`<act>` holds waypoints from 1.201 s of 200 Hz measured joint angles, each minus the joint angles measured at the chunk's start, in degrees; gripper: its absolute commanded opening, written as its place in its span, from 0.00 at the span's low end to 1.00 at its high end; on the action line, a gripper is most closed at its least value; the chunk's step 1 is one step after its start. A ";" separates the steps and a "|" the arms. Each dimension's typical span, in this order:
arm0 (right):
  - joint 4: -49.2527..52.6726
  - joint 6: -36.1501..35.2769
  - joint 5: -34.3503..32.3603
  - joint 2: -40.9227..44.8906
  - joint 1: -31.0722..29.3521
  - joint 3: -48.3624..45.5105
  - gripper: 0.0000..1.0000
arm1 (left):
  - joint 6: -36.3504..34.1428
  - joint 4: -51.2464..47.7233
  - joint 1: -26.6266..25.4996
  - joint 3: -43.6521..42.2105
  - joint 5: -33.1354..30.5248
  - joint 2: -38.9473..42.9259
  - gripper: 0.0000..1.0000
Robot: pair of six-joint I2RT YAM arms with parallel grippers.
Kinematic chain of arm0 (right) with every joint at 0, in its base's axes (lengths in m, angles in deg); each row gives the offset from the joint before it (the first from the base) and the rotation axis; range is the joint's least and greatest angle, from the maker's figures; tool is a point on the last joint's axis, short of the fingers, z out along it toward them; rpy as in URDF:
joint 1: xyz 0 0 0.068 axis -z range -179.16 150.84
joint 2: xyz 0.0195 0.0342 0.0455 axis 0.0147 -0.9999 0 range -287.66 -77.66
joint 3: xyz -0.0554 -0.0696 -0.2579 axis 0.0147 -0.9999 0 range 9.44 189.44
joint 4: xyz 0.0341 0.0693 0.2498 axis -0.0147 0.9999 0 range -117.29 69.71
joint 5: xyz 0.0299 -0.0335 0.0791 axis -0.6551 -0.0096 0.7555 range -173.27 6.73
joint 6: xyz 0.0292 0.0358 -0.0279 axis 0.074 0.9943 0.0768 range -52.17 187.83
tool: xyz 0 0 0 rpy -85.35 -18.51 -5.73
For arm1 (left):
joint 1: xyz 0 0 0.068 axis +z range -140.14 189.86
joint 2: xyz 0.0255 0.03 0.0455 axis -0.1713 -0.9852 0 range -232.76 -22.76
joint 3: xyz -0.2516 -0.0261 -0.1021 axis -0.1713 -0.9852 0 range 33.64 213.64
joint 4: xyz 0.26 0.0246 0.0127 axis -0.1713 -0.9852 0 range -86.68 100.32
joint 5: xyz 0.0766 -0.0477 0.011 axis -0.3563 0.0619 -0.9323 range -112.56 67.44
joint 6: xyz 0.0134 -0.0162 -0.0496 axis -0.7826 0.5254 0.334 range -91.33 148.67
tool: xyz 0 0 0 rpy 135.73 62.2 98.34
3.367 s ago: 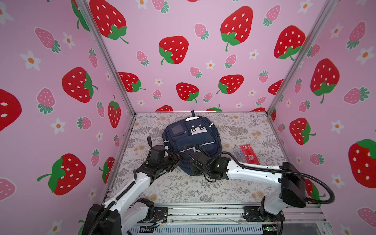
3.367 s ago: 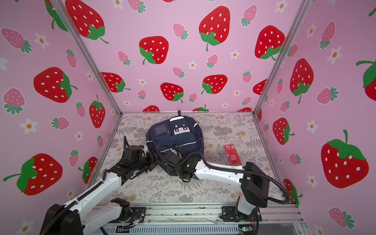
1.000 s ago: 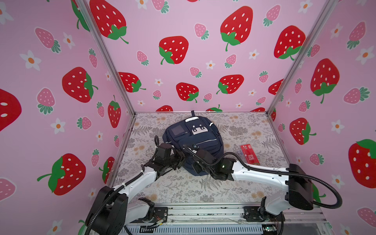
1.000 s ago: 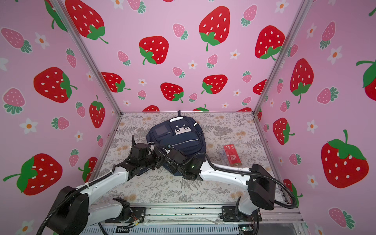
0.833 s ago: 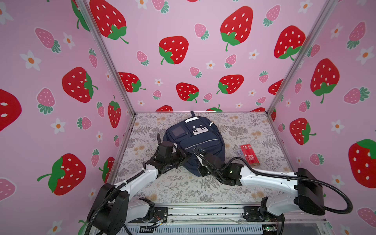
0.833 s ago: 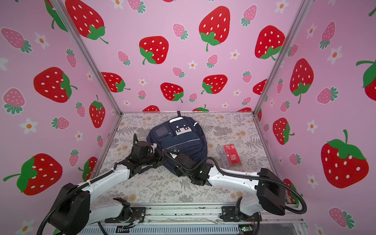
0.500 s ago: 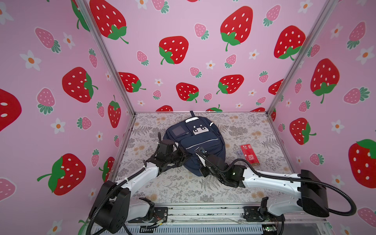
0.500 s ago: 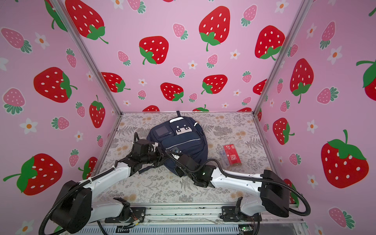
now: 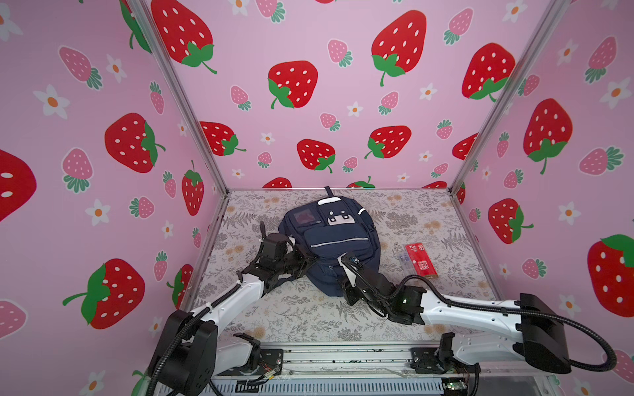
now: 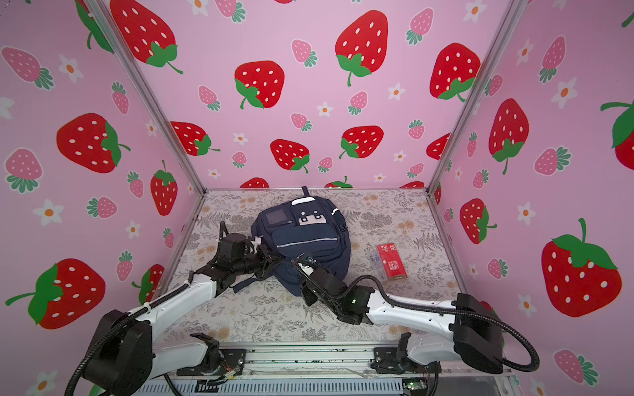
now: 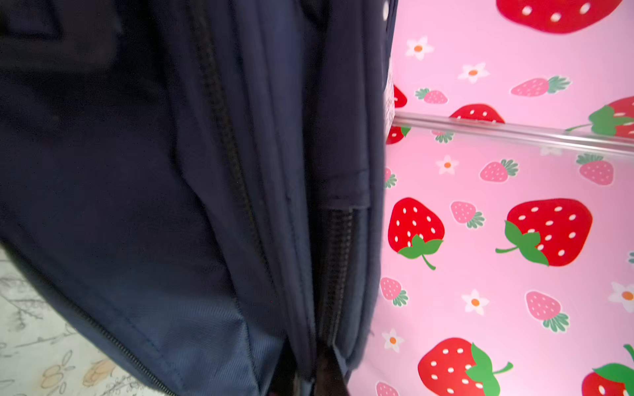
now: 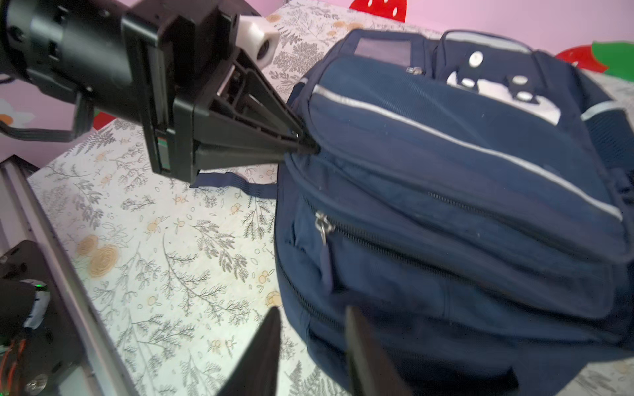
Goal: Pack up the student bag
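The student bag (image 9: 329, 240) (image 10: 305, 240), a navy backpack with silver stripes and a white face patch, lies front-up in the middle of the floral table. My left gripper (image 9: 310, 258) (image 10: 277, 258) is shut on a fold of fabric at the bag's left side; the right wrist view shows its tips (image 12: 307, 145) pinching the edge by a zip seam. In the left wrist view the bag (image 11: 137, 171) fills most of the picture. My right gripper (image 9: 344, 286) (image 12: 312, 310) stands open at the bag's near corner, empty, below a silver zip pull (image 12: 322, 226).
A red box (image 9: 420, 259) (image 10: 391, 262) lies on the table to the right of the bag, with a clear item beside it. Pink strawberry walls close in three sides. A metal rail (image 9: 343, 358) runs along the near edge.
My left gripper has reached the bag's left side and shut on its fabric. My right gripper has partly closed and stayed by the bag.
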 measured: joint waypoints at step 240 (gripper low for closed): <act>9.09 9.05 8.55 -12.24 8.90 12.52 0.30 | 2.99 1.46 -1.81 0.00 -3.26 2.14 0.00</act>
